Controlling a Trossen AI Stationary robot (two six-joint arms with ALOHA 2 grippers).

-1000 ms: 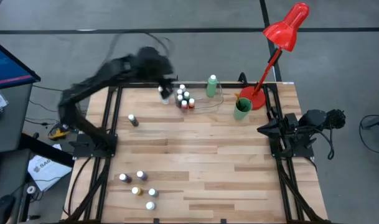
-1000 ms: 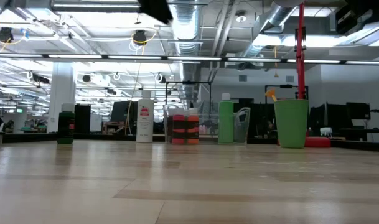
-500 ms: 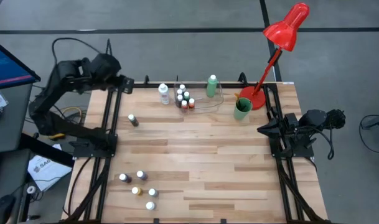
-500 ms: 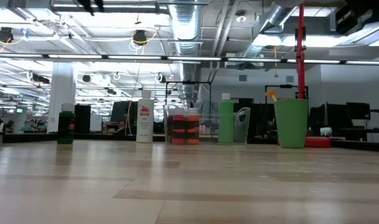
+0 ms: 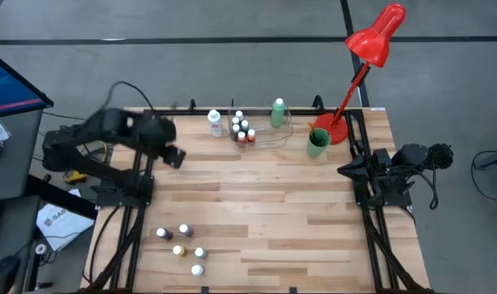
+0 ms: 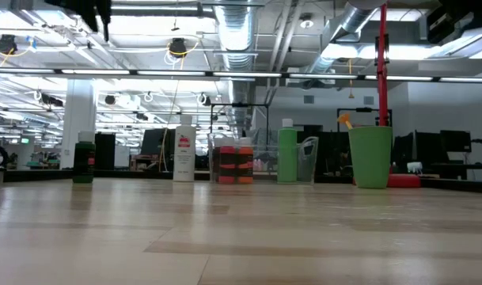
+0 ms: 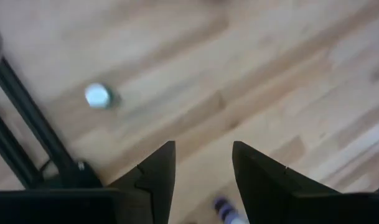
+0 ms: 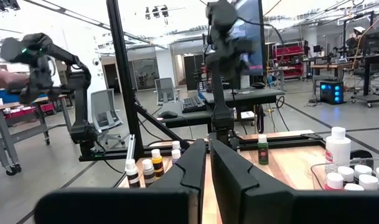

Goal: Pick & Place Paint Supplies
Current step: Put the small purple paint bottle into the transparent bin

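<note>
My left gripper (image 5: 175, 156) hangs open, pointing down, high above the table's left part, with nothing between its fingers (image 7: 203, 168). Below it a small dark green bottle with a white cap (image 7: 98, 96) stands on the wood, also plain in the low view (image 6: 83, 162). At the far edge stand a white bottle (image 5: 215, 124), a taller green bottle (image 5: 278, 113) and small bottles (image 5: 242, 131) in a clear tray. Several more small bottles (image 5: 183, 242) stand near the front left. My right gripper (image 8: 208, 163) waits shut at the table's right edge.
A green cup (image 5: 317, 142) and a red desk lamp (image 5: 377, 37) stand at the far right. Dark frame posts (image 5: 146, 155) run along the table's left and right edges. Bare wood fills the middle (image 5: 264, 196).
My left gripper has swung from the white bottle at the far edge out past the table's far left corner, then toward the near edge and slightly down, over the small dark green bottle. It has rolled about its own axis. The bottles have stayed put.
</note>
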